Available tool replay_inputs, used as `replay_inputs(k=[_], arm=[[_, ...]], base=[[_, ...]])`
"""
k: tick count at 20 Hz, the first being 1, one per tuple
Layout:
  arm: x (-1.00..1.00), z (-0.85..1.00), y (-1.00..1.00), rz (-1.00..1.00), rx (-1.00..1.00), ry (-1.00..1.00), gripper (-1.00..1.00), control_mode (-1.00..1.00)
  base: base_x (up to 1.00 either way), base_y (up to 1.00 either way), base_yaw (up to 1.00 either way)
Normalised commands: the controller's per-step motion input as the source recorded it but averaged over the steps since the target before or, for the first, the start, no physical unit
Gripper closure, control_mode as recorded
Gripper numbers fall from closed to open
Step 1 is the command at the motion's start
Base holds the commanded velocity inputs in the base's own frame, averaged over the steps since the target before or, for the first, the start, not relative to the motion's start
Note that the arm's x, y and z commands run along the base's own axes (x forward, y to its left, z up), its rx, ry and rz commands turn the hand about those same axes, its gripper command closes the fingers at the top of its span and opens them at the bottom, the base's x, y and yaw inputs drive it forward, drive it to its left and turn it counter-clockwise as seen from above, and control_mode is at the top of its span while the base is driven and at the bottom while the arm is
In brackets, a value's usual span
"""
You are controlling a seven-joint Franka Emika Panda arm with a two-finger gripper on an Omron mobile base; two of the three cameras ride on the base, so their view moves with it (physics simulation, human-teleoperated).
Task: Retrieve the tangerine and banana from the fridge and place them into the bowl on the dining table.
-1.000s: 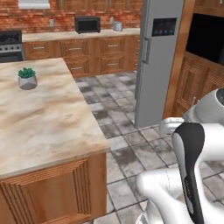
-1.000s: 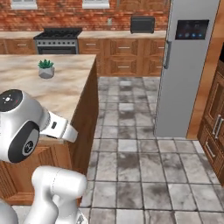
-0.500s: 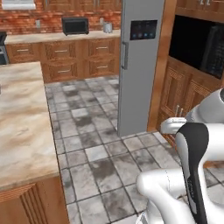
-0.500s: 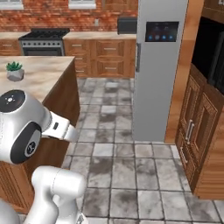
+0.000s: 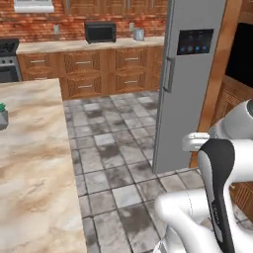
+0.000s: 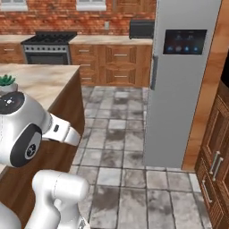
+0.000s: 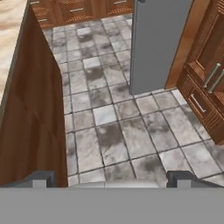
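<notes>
base views — flank arm, share fridge (image 5: pixel 190 74) | hand view — floorward

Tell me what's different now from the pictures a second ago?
The whole picture shifted, so the robot's base drove and turned: the fridge now looks bigger and closer, and the dining table has slid toward the left edge. Nothing was picked up or let go. The fridge door stays open, the gripper stays open and empty, and the potted plant sits on the table as before.
</notes>
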Motion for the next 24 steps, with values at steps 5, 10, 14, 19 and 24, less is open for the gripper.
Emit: replay_inputs(k=[5, 10, 14, 19, 24], arm=[[0.0, 0.0, 0.0, 0.0, 0.0, 0.0, -1.0, 1.0], [0.0, 0.0, 0.0, 0.0, 0.0, 0.0, -1.0, 1.0], [0.0, 0.0, 0.0, 0.0, 0.0, 0.0, -1.0, 1.0], [0.0, 0.0, 0.0, 0.0, 0.0, 0.0, -1.0, 1.0], [0.0, 0.0, 0.0, 0.0, 0.0, 0.0, -1.0, 1.0]], base=[[1.0, 0.17, -0.01], [1.0, 0.14, -0.02], [1.0, 0.19, -0.02], [1.0, 0.1, -0.04], [1.0, 0.0, -0.19]])
